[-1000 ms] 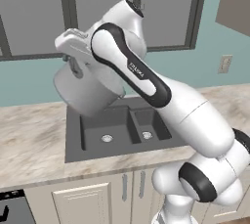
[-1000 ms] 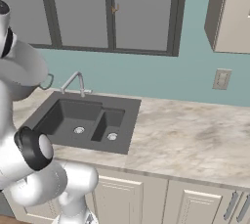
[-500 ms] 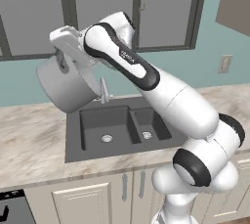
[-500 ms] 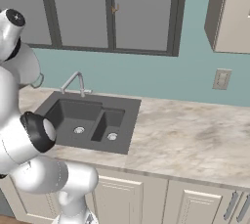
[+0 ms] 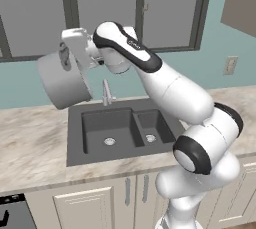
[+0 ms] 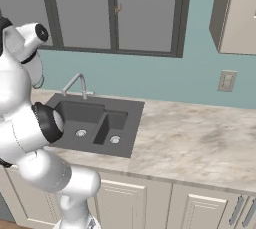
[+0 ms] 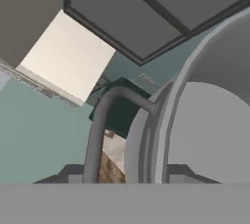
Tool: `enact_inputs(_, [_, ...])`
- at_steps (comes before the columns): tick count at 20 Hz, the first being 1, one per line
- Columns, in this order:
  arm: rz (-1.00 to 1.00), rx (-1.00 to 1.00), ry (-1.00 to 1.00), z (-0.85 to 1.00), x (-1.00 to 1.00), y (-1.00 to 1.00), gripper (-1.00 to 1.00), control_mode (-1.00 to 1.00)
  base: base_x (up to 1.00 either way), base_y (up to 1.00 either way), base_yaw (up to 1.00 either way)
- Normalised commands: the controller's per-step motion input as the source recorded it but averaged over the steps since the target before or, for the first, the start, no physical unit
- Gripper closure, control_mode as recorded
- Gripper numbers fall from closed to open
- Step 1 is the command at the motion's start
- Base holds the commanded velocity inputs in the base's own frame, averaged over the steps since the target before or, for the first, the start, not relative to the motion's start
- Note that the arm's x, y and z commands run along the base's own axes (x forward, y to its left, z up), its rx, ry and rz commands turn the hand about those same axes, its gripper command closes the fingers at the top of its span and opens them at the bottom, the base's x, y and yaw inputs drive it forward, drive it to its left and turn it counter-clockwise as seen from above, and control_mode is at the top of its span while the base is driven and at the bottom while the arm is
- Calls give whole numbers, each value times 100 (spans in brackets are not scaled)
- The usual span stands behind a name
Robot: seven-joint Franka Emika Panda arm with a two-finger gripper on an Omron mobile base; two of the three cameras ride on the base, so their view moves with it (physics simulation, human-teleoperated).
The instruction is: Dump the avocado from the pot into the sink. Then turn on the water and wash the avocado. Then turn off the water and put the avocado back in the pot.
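gripping the pot [image 5: 62, 80] by one of its small side handles, my gripper [image 5: 66, 58] is up high at the left of the sink [image 5: 120, 130], fingers wide apart around that handle and the rim as far as i can judge from the hand view, where the curved handle [image 7: 105, 120] and the pot's rim [image 7: 163, 115] rise right in front of the camera. i hold it lifted and tipped, body hanging below my hand over the counter's edge just left of the large basin, which i take to be part of the dumping step. i cannot make out the avocado anywhere; both basins look bare but for their drains, and the pot's inside is too dim to read. the faucet [image 5: 106, 92] stands just right of the pot.
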Motion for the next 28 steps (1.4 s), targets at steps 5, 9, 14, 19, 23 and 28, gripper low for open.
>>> enact_inputs(5, [0, 15, 0, -22, 56, -28, 100, -100, 0, 0, 0])
enact_inputs(9, [0, 13, 0, -16, 36, -29, 100, -100, 0, 0, 0])
enact_inputs(14, [0, 15, 0, -1, 10, -34, 100, -100, 0, 0, 0])
enact_inputs(19, [0, 14, 0, 0, 12, -36, 100, -100, 0, 0, 0])
enact_inputs(23, [0, 9, 0, 0, 8, -49, 100, -100, 0, 0, 0])
enact_inputs(28, [0, 11, 0, 0, 4, -49, 100, -100, 0, 0, 0])
